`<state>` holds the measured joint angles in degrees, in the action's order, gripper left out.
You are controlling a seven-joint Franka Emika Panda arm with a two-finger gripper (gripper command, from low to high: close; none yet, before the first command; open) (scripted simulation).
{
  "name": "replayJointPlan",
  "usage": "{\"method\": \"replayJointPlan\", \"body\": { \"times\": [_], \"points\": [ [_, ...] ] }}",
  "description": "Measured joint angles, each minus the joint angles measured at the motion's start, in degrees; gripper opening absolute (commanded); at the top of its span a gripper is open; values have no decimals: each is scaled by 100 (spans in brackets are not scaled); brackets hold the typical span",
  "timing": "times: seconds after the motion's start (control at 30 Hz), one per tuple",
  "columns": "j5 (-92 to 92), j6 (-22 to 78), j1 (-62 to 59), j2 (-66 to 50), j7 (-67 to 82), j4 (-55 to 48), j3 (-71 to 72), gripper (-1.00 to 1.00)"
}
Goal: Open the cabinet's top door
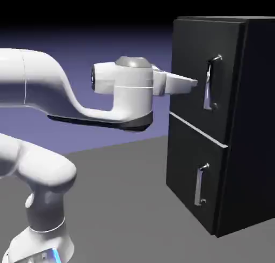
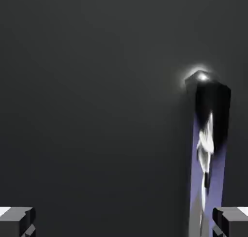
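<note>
Two grey fingertips [image 2: 17,221] sit far apart at the hand view's lower corners, so the jaws [image 1: 193,83] are wide and empty, just short of the top door [image 1: 196,68]. Its handle [image 1: 211,83] lies right of their centre. To grasp well, shift right until the bar sits between them, then close. The cabinet [image 1: 241,149] stands at the bench's [image 1: 129,203] right edge.

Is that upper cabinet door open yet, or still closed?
Shut. The top door lies flush with the cabinet front, and the open gripper has not reached its handle.
</note>
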<state>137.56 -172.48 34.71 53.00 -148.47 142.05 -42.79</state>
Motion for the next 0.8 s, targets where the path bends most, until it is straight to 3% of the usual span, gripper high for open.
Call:
{"method": "replayJointPlan", "body": {
  "times": [0.27, 0.47, 0.5, 0.8],
  "points": [
    [1993, 22, 493, 295, -1536, -275, -620, 0],
    [2285, 274, 1358, -85, -1736, -828, -1148, 0],
    [2315, 324, 1524, -165, -1754, -935, -1245, -100],
    [1506, 857, 71, -218, -1752, -63, -64, -100]
  ]
}}
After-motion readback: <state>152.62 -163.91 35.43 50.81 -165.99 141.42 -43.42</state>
